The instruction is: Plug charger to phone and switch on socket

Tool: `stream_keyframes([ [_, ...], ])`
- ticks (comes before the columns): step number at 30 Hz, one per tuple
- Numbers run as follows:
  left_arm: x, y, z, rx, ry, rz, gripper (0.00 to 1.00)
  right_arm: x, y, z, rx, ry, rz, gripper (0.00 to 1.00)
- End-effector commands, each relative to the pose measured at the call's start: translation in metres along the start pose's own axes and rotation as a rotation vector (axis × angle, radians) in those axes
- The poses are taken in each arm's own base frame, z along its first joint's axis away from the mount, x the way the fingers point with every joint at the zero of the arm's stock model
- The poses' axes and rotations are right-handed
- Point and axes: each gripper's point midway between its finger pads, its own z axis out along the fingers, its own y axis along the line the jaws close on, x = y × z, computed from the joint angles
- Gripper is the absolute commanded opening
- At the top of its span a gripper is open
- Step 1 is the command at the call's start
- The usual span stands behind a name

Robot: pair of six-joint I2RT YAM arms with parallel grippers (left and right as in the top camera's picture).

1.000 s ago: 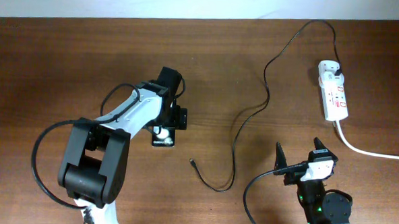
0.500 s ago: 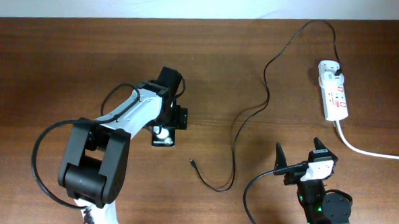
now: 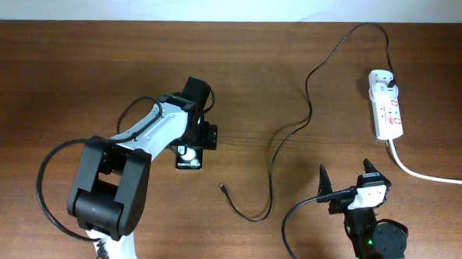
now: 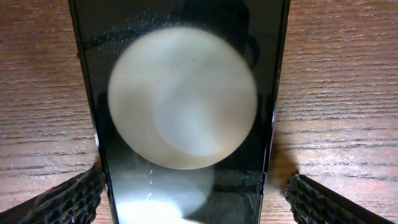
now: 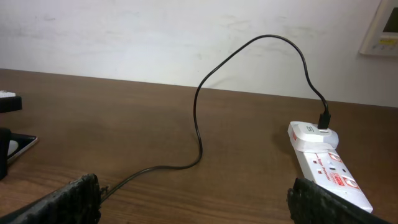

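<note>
The black phone (image 3: 189,160) lies flat near the middle of the table, and in the left wrist view the phone (image 4: 186,74) fills the frame with a big pale round reflection. My left gripper (image 4: 186,205) is open and straddles it, one finger (image 4: 68,199) on each side with bare wood between. The charger (image 3: 271,158), a thin black cable, runs from its plug in the white socket (image 3: 387,105) to a loose tip (image 3: 222,187) on the wood. My right gripper (image 3: 346,175) stands open with nothing in it, short of the socket (image 5: 323,162) and the cable (image 5: 198,118).
A thick white cord (image 3: 432,176) leaves the socket toward the right edge. The left arm (image 3: 111,187) stretches over the table's left half. A pale wall borders the far edge, with a white wall panel (image 5: 380,28) at upper right.
</note>
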Motion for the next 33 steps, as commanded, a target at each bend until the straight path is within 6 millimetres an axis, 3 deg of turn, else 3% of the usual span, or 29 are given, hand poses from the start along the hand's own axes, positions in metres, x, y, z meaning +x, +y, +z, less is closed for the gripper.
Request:
stream_keyframes([
  [1, 0.015, 0.004, 0.015, -0.031, 0.046, 0.017, 0.99, 0.002, 0.001, 0.0, -0.003, 0.001, -0.005, 0.99],
  [6, 0.014, 0.004, 0.014, -0.03, 0.043, 0.017, 0.99, 0.002, 0.001, 0.0, -0.003, 0.0, -0.005, 0.99],
  [13, 0.001, 0.011, -0.013, -0.058, -0.042, 0.012, 0.99, 0.002, 0.001, 0.0, -0.003, 0.001, -0.005, 0.98],
  [23, -0.006, 0.005, -0.025, -0.023, -0.078, 0.01, 0.99, 0.002, 0.001, 0.0, -0.003, 0.001, -0.005, 0.99],
  [27, -0.007, 0.004, -0.026, -0.016, -0.083, 0.009, 0.99, 0.002, 0.001, 0.0, -0.003, 0.001, -0.005, 0.98],
  [33, 0.008, 0.006, -0.01, -0.012, -0.06, -0.028, 0.99, 0.002, 0.001, 0.0, -0.003, 0.0, -0.005, 0.98],
])
